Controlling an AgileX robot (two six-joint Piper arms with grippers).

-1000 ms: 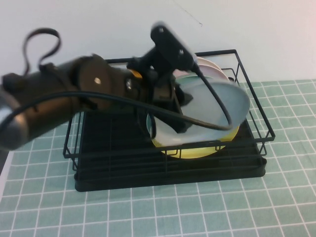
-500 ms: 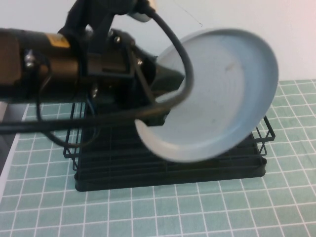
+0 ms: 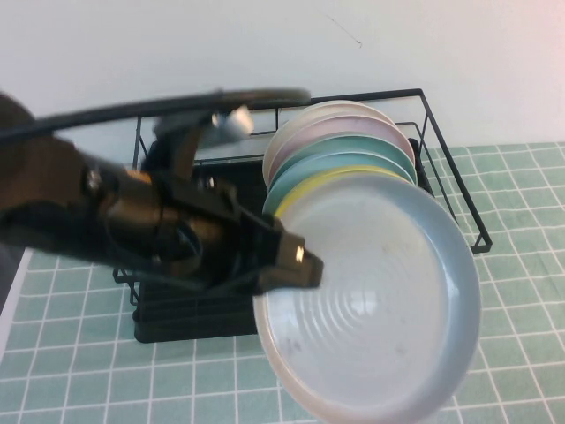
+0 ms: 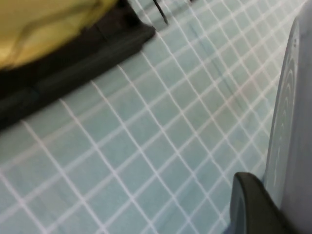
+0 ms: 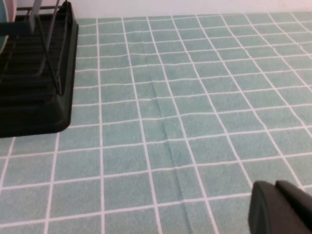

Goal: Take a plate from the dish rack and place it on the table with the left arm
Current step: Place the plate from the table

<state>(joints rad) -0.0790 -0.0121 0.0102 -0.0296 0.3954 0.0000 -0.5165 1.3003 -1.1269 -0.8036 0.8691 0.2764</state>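
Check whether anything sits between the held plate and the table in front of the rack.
Nothing visible does. The left end effector holds the plate by its rim, out past the rack above bare tiled table. The right end effector hovers over tiles off to the side.

1. The left arm (image 3: 106,212) is a bulky dark body, black and dark grey, with brownish-bronze tones on its round middle housing, seen in front of the dish rack (image 3: 441,159).
2. A thick black cable (image 3: 159,104) arches over the top of the arm; thinner black cables loop beside the housing.
3. A small pale grey knob or cap (image 3: 231,122) sits on an upright black bracket, just under the cable.
4. A bright screw head (image 3: 92,180) shows on the arm's housing.
5. The left gripper (image 3: 296,261) is black and angular, with a tiny bright spot near its tip.
6. In the left wrist view, one black rounded finger (image 4: 256,207) shows.
7. In the right wrist view, the right gripper (image 5: 282,207) appears as blunt matte-black finger ends.
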